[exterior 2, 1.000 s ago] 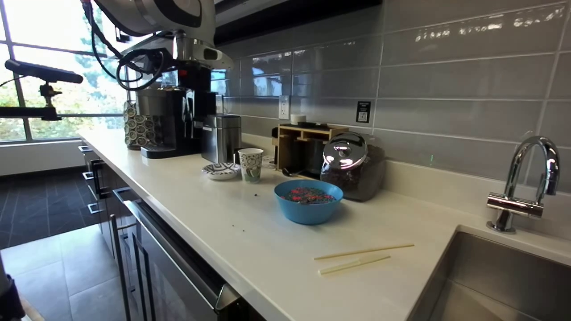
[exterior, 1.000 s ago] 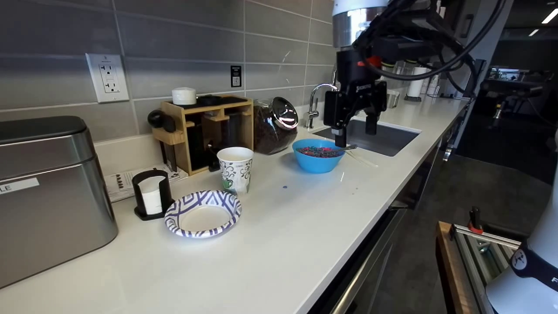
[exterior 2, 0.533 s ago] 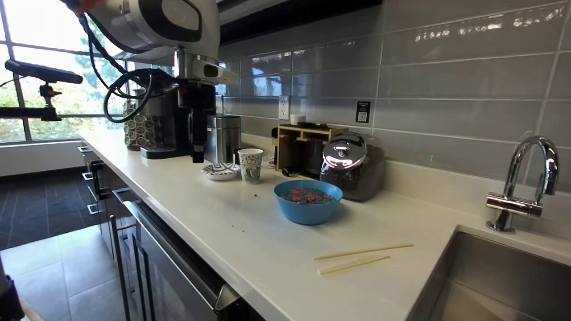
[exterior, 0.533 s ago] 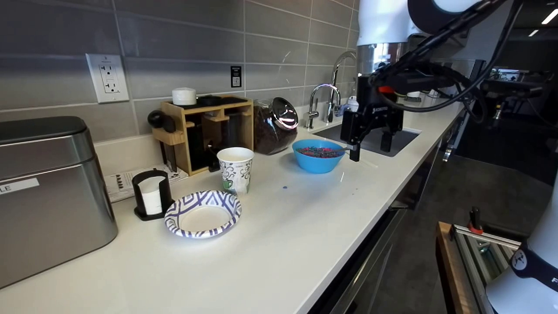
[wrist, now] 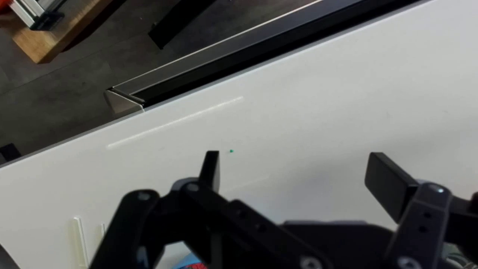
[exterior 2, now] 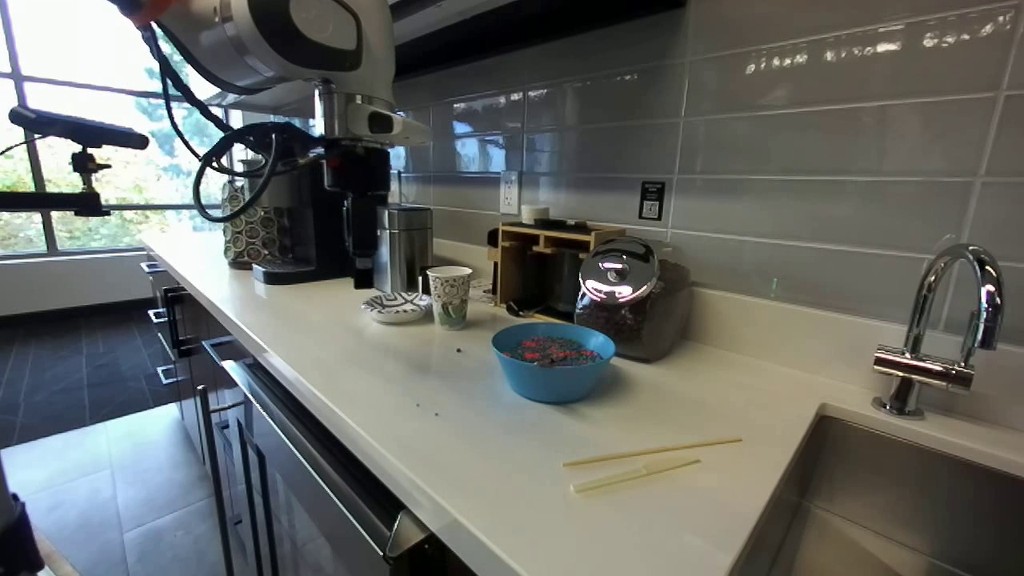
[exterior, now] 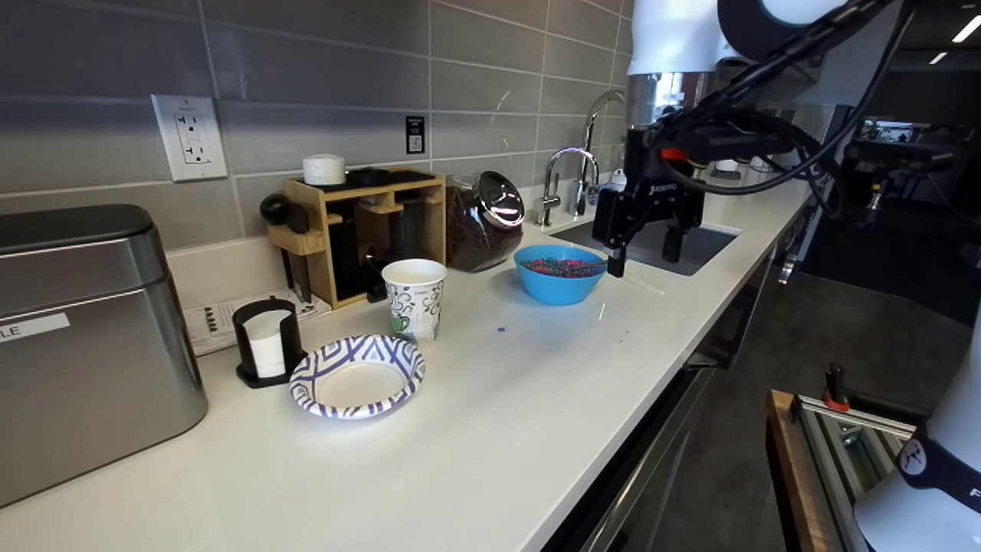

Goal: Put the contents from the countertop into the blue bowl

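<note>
The blue bowl [exterior: 558, 291] stands upright on the off-white countertop [exterior: 460, 437] and holds red and dark bits. It shows in both exterior views [exterior 2: 552, 386], and its rim [wrist: 186, 260] peeks in at the bottom of the wrist view. Tiny dark specks [exterior: 625, 332] and a blue bit [exterior: 501, 329] lie on the countertop, also in an exterior view [exterior 2: 458, 350]. A green speck [wrist: 231, 151] lies near the left fingertip in the wrist view. My gripper [wrist: 295, 168] is open and empty, above the countertop beside the bowl; it shows in both exterior views [exterior: 644, 257] [exterior 2: 364, 276].
A patterned bowl [exterior: 360, 383] and a paper cup [exterior: 415, 303] stand farther along the counter. A glass jar [exterior 2: 632, 320] is behind the blue bowl. Pale sticks [exterior 2: 652, 453] lie near the sink [exterior 2: 920, 448]. The counter's front edge [wrist: 257, 69] crosses the wrist view.
My gripper has come lower and shifted to the right in an exterior view, away from the bowl. Over the last half second it moved only slightly. The bowl has not moved.
</note>
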### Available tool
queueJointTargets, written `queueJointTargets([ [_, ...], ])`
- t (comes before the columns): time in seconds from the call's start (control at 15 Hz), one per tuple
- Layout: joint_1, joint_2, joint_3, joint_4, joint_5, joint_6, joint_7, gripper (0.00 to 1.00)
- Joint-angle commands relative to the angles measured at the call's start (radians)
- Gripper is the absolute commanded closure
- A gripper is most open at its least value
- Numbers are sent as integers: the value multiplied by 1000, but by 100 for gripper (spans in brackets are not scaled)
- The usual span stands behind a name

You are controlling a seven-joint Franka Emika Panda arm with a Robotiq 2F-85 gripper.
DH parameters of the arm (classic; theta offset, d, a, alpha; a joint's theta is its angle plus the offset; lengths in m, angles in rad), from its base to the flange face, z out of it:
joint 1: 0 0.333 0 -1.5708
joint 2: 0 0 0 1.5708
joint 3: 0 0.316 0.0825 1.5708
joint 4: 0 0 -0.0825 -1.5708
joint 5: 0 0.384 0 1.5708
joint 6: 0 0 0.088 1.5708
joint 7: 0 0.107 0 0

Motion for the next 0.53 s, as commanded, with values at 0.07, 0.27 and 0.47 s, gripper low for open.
queueJointTargets([
  [0.07,-65,14,-7,-51,-31,144,24,0],
  [0.27,-106,35,-9,-87,-45,211,36,0],
  [0.47,-141,61,-11,-127,-61,292,53,0],
])
